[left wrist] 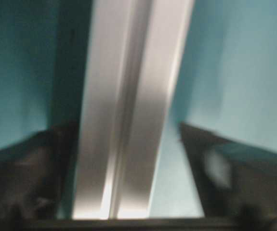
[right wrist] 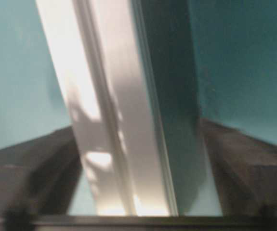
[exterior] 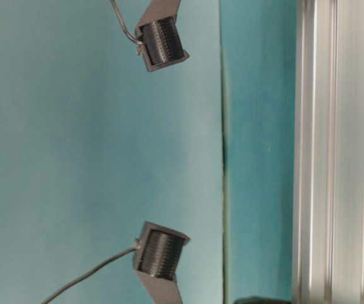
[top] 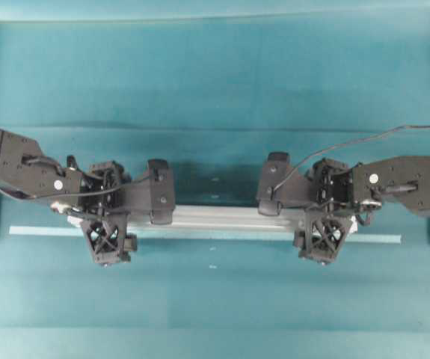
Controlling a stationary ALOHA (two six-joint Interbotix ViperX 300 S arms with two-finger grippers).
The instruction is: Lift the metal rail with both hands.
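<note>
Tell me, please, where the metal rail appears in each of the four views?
Overhead: metal rail lies level across the middle, under both grippers.
Table-level: upright along the right edge.
Left wrist: centre, top to bottom.
Right wrist: centre, leaning left upward.
Shared landmark: teal table surface.

The metal rail (top: 215, 217) is silver with lengthwise grooves (bright glare along it in both wrist views), the tabletop (top: 215, 90) is teal, a tape strip (top: 43, 231) on it is pale blue, and both black pincers, left (top: 108, 224) and right (top: 323, 222), have lattice-patterned fingers.
</note>
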